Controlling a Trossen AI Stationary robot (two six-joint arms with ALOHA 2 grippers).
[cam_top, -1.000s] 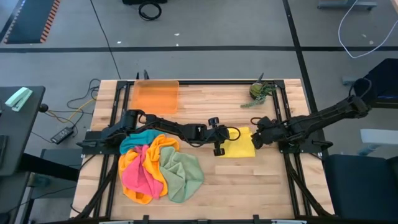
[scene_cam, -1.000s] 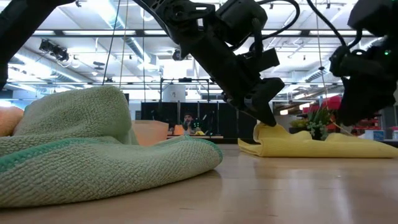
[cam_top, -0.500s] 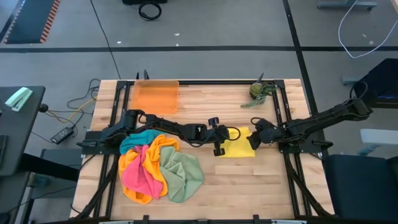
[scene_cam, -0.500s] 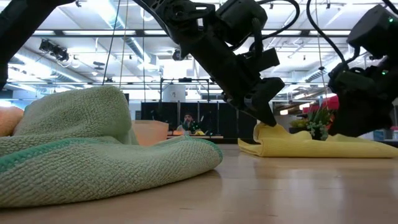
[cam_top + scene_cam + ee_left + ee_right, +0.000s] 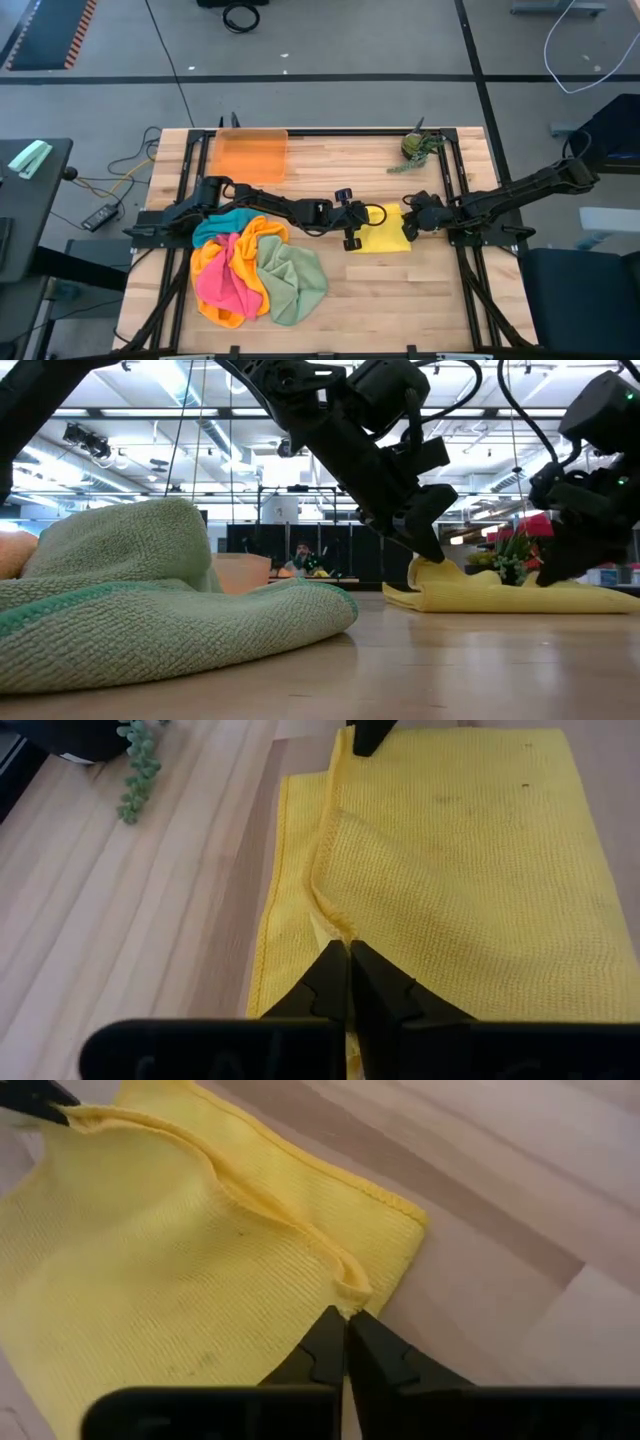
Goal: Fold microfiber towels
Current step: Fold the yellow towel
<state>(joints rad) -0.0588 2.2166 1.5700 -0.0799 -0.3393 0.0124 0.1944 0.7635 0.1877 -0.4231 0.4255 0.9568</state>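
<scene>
A yellow microfiber towel [image 5: 385,236] lies folded on the wood right of the table's middle. My left gripper [image 5: 360,216] is shut at its far left corner and my right gripper [image 5: 408,223] is shut at its far right corner. Each wrist view shows the other gripper's tip at the far end of the same raised edge. A heap of orange, pink, teal and green towels [image 5: 250,268] rests on the table at the near left; in the low view the green one [image 5: 150,600] fills the left side. My left gripper pinches the upper layer's edge [image 5: 335,925] at the towel's far left corner between its two fingers, slanting down from the table's left. That corner [image 5: 425,567] is lifted a little; the rest lies flat. My right gripper pinches the upper layer's corner [image 5: 352,1292] at the towel's far right between its two fingers, slanting down from the table's right. The cloth bunches into a small ridge by the fingertips. The lower layer [image 5: 395,1215] stays on the table.
A translucent orange tray [image 5: 250,153] sits at the far left of the table. A small potted plant [image 5: 417,148] stands at the far right, with a trailing sprig [image 5: 140,770] near the towel. Bare wood lies in front of the yellow towel.
My right gripper has come down and a little toward the table's left, onto the yellow towel's far right corner, and has shut on it. My left gripper has kept its hold and its place. The towel has stayed where it was.
</scene>
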